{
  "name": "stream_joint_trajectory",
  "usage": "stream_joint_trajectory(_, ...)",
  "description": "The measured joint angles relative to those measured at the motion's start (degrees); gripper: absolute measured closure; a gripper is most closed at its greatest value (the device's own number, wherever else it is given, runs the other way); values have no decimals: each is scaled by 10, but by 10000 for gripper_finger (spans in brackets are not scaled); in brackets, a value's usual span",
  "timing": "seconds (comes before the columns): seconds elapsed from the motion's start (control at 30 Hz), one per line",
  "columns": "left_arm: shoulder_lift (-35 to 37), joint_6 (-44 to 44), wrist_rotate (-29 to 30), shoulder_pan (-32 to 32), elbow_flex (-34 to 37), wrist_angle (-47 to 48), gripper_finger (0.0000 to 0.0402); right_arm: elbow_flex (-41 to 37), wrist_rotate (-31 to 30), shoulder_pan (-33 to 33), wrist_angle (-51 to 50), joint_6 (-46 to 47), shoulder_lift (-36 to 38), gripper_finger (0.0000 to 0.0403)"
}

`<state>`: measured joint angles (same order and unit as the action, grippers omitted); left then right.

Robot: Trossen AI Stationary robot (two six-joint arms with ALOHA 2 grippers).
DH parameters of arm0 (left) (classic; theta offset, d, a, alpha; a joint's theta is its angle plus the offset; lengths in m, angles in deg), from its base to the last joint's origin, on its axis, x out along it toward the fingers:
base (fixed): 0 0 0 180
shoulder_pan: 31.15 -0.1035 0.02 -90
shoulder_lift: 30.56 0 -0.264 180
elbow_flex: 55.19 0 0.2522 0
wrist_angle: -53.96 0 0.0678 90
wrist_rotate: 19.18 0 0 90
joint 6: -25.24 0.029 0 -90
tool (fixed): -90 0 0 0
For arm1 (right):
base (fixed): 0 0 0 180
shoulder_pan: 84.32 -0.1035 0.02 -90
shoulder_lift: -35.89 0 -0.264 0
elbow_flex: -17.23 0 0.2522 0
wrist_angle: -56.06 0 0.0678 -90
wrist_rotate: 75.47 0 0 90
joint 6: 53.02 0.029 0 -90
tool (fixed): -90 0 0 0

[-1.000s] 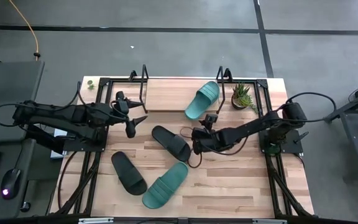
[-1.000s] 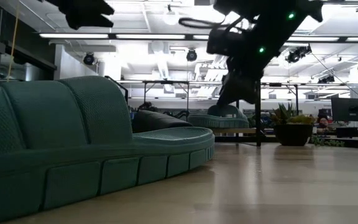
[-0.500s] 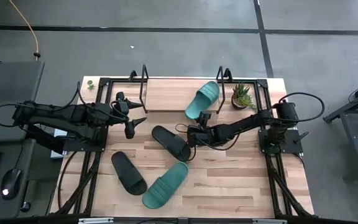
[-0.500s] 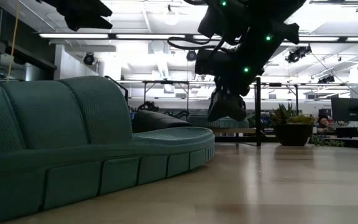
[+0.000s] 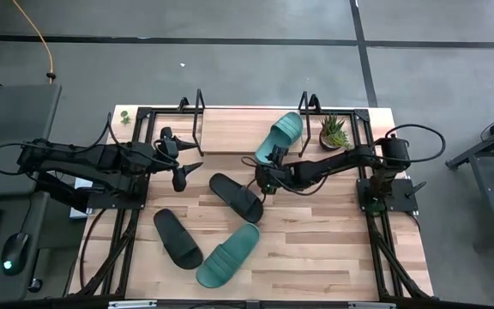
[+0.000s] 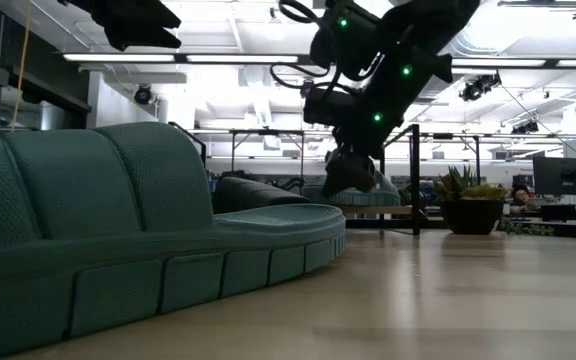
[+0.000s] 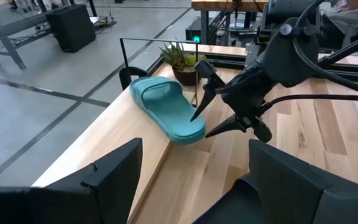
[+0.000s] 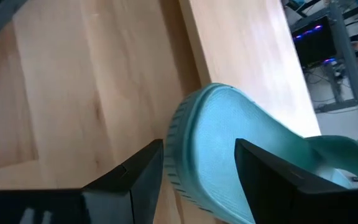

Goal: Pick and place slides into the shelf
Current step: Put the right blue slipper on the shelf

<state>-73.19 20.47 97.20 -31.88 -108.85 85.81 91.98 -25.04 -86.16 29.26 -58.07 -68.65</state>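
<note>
A teal slide lies sole down on the shelf's light board, with its heel at the board's near edge. My right gripper is open just short of that heel; the fingers stand on either side of it, and no touch shows. It also shows open in the left wrist view. One black slide lies mid-table. Another black slide and a second teal slide lie nearer the front. My left gripper is open and empty at the table's left, above the wood.
A small potted plant stands beside the shelf's right black frame end. The shelf's left frame end stands at the far left. The near teal slide fills the low view's left. Bare wood lies at the table's right.
My right gripper has gone from beside the middle black slide toward the table's far edge and a little left, up to the heel of the teal slide on the shelf. The slides have stayed where they were.
</note>
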Motion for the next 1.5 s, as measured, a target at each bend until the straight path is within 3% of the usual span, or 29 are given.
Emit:
stream_joint_trajectory(0.13, 0, 0, 0, 0, 0, 0, 128, 0, 9, 0, -3, 3, 0, 232)
stream_joint_trajectory(0.47, 0, 0, 1, 0, 0, 0, 129, 0, 13, 0, -17, 7, 0, 329)
stream_joint_trajectory(0.77, 0, 0, 2, 0, 0, 0, 128, 0, 13, -1, -35, 18, 0, 383)
stream_joint_trajectory(1.13, 0, 0, 2, 0, 0, 0, 128, 1, 15, -1, -122, 68, 7, 397)
stream_joint_trajectory(1.5, 0, 0, 2, 0, 0, 0, 128, 0, 16, -8, -231, 154, 89, 398)
